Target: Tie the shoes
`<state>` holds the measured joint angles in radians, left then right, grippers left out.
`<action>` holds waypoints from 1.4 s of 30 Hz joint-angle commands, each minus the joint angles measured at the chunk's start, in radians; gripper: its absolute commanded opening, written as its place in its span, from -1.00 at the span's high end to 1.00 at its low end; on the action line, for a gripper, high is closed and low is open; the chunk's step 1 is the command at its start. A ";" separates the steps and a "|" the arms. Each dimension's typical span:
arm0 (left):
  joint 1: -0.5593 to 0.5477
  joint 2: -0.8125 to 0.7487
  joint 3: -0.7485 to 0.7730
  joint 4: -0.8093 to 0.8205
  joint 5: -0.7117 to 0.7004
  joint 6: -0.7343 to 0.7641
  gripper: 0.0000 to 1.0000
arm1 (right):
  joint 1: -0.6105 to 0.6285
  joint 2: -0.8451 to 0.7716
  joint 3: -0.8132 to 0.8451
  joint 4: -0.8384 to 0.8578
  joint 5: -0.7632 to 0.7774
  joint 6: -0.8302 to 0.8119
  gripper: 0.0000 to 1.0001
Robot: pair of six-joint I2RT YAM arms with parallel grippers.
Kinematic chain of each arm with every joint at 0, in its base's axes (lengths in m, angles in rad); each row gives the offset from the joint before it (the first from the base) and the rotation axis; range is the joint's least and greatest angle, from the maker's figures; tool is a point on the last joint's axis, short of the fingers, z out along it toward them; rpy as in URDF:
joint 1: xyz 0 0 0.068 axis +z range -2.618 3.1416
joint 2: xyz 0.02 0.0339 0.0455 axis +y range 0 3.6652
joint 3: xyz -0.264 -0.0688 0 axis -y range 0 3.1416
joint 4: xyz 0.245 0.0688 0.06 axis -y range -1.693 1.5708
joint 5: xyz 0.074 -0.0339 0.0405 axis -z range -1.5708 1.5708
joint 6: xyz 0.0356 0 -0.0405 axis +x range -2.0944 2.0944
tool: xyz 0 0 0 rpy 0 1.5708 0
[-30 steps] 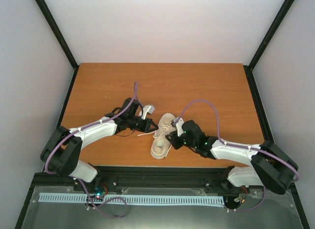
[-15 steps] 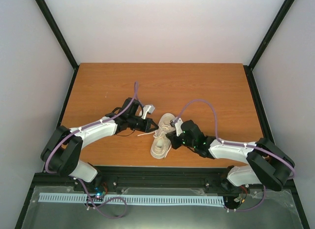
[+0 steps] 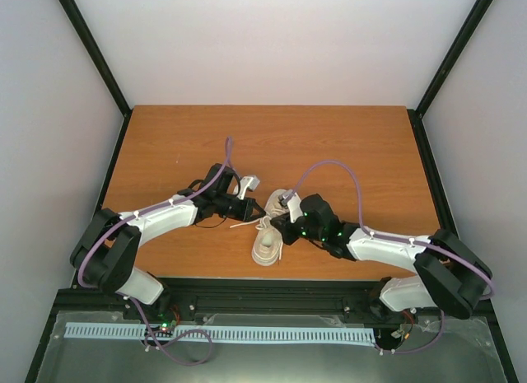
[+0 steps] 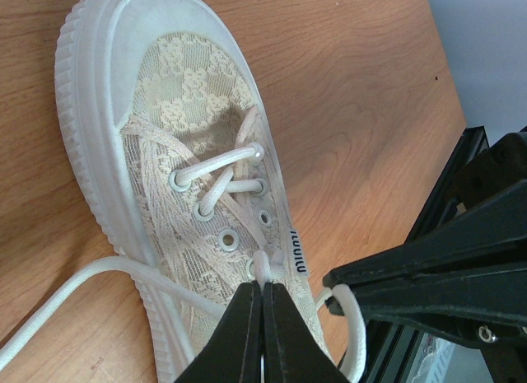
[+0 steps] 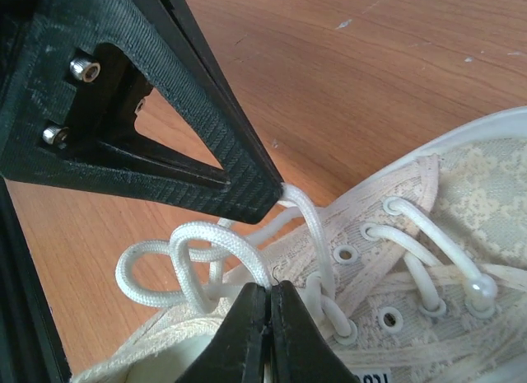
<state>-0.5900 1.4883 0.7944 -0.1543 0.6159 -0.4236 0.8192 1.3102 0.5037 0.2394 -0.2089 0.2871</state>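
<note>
The cream-beige lace sneaker (image 3: 268, 243) lies on the wooden table between both arms, its toe pointing away from the bases. It fills the left wrist view (image 4: 185, 111) and shows at the lower right of the right wrist view (image 5: 428, 259). My left gripper (image 3: 258, 208) (image 4: 262, 291) is shut on a white lace (image 4: 262, 263) just above the top eyelets. My right gripper (image 3: 278, 224) (image 5: 269, 289) is shut on a white lace loop (image 5: 216, 239) over the shoe's opening. The two grippers' tips almost meet, with laces crossing between them. A loose lace end (image 3: 241, 225) trails left on the table.
The wooden table (image 3: 346, 152) is walled by pale panels with black corner posts. A black rail (image 3: 263, 288) runs along its near edge, close behind the shoe's heel. Purple cables loop over both arms.
My right gripper has moved a little left and farther in over the shoe, closer to the left gripper. The left gripper and the shoe have barely moved.
</note>
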 commanded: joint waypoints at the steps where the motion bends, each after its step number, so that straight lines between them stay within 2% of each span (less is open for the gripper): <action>1: -0.005 0.005 0.013 0.030 0.007 -0.010 0.98 | -0.002 0.045 0.040 0.037 -0.043 -0.023 0.95; 18: -0.005 -0.007 -0.003 0.064 0.031 -0.017 0.98 | -0.001 0.196 0.128 -0.012 0.031 -0.009 0.94; 28: -0.005 -0.023 -0.031 0.094 0.053 -0.031 0.98 | -0.001 0.214 0.144 -0.065 0.112 0.030 0.94; 42: -0.007 -0.042 -0.050 0.163 0.065 -0.067 0.99 | 0.000 0.256 0.167 -0.088 0.116 0.046 0.95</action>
<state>-0.5900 1.4853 0.7441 -0.0555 0.6468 -0.4736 0.8253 1.5383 0.6582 0.1768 -0.1604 0.3229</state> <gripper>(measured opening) 0.026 0.031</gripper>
